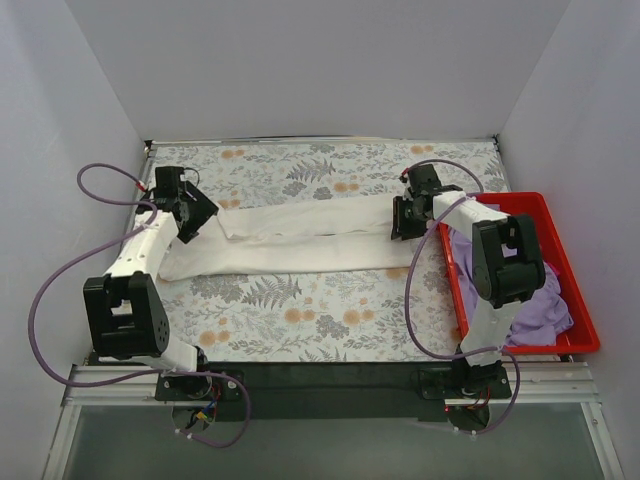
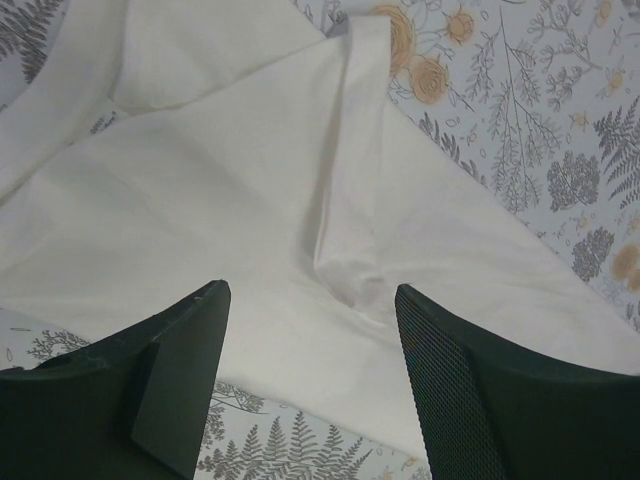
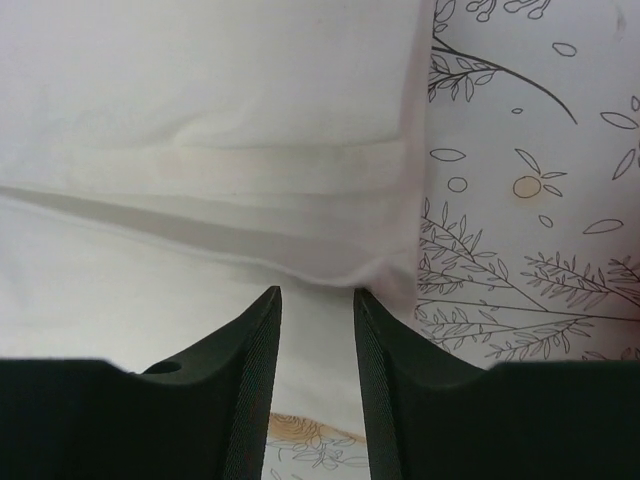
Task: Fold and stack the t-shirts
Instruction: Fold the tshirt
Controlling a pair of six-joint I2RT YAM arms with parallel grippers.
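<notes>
1. The white t-shirt lies folded into a long strip across the middle of the flowery worktop.
2. The left gripper is over the shirt's left end. Its jaws are spread wide and hold nothing.
3. The right gripper is at the shirt's right end, by the hem. Its jaws are a little apart with nothing between them.
4. The purple t-shirt sits bunched in the red bin on the right.

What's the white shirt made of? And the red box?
The white t-shirt looks like soft, matte cloth, probably cotton: it creases, folds flat and has stitched hems. The red bin looks like hard, smooth plastic: it has stiff, straight walls and an even colour.
</notes>
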